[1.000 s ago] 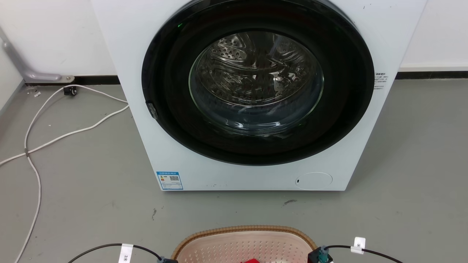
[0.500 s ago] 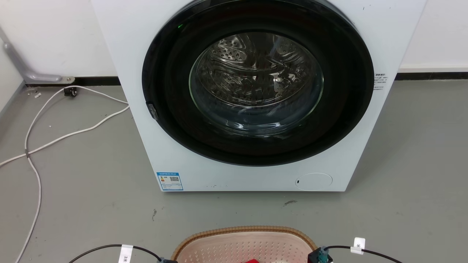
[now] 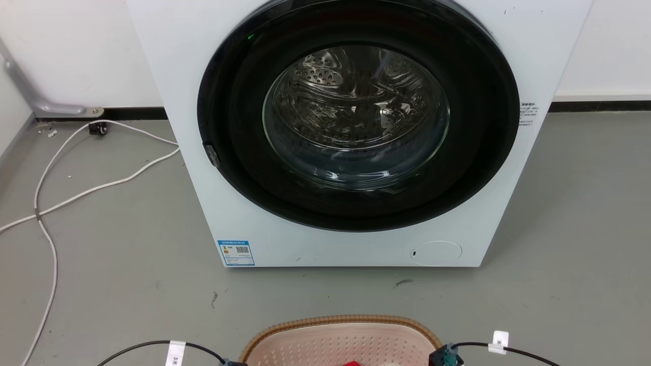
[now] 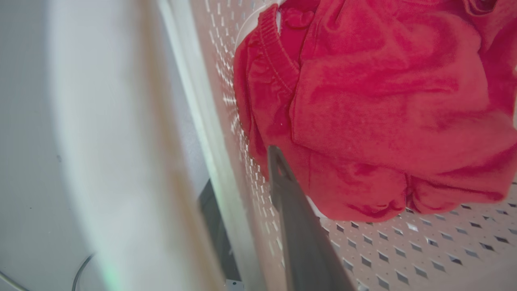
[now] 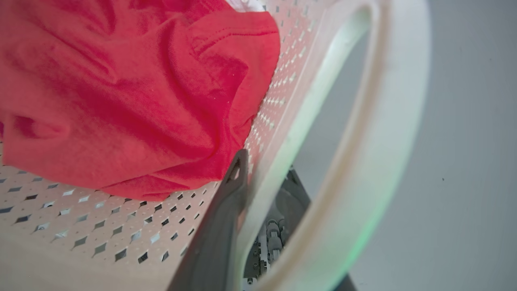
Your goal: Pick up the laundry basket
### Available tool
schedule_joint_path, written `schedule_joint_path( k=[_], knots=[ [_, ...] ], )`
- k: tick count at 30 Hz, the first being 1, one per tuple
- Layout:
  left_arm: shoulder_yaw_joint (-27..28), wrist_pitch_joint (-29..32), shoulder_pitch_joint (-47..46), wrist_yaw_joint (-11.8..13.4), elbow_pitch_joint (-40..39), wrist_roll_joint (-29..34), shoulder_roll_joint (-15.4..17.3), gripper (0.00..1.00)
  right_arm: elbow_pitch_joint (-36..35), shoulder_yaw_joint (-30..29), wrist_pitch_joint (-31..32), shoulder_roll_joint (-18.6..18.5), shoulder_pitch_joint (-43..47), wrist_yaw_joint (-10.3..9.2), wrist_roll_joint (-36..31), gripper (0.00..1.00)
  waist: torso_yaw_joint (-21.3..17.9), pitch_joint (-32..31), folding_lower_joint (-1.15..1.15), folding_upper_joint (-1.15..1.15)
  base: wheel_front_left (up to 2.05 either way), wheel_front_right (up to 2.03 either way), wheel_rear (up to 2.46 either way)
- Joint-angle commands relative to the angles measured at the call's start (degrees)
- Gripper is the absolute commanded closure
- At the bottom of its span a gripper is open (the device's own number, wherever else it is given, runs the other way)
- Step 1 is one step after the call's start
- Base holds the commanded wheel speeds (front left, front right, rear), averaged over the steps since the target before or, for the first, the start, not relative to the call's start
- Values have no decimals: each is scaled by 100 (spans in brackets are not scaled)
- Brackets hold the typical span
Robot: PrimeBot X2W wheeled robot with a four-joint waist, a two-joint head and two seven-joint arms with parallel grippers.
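Note:
The laundry basket (image 3: pixel 338 339) lies on the floor at the bottom edge of the head view, pale pink with a brown woven rim. My left gripper (image 4: pixel 242 169) straddles its left wall: one dark finger (image 4: pixel 297 238) is inside against the perforated wall, the other outside behind it. My right gripper (image 5: pixel 266 163) straddles the right wall the same way, with the outer finger (image 5: pixel 293 194) in the white handle's opening (image 5: pixel 323 133). Both look shut on the wall. A crumpled red garment (image 4: pixel 383 101) (image 5: pixel 121 89) lies inside.
A white front-loading washing machine (image 3: pixel 356 244) stands close ahead, its round dark door shut. White cables (image 3: pixel 76 193) trail over the grey floor at the left. Black cables with white tags (image 3: pixel 174 352) (image 3: pixel 499 339) run from my wrists beside the basket.
The head view has shifted by a few pixels, the washing machine sitting slightly lower. The basket rim and my wrist cables hold the same place in the picture.

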Motion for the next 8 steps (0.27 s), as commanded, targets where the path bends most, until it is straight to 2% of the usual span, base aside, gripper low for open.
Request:
schedule_joint_path(
  k=[1, 8],
  knots=[
    [-39, -33, -101, -18, -17, 15, -14, 100, -26, 47, -30, 3, -100, 20, -14, 100, 2, -4, 0, 0, 0, 0, 0],
    [-103, -48, -98, -18, -7, -52, -11, 100, -26, 68, -32, -22, -100, 20, -9, 100, 12, -18, 0, 0, 0, 0, 0]
  ],
)
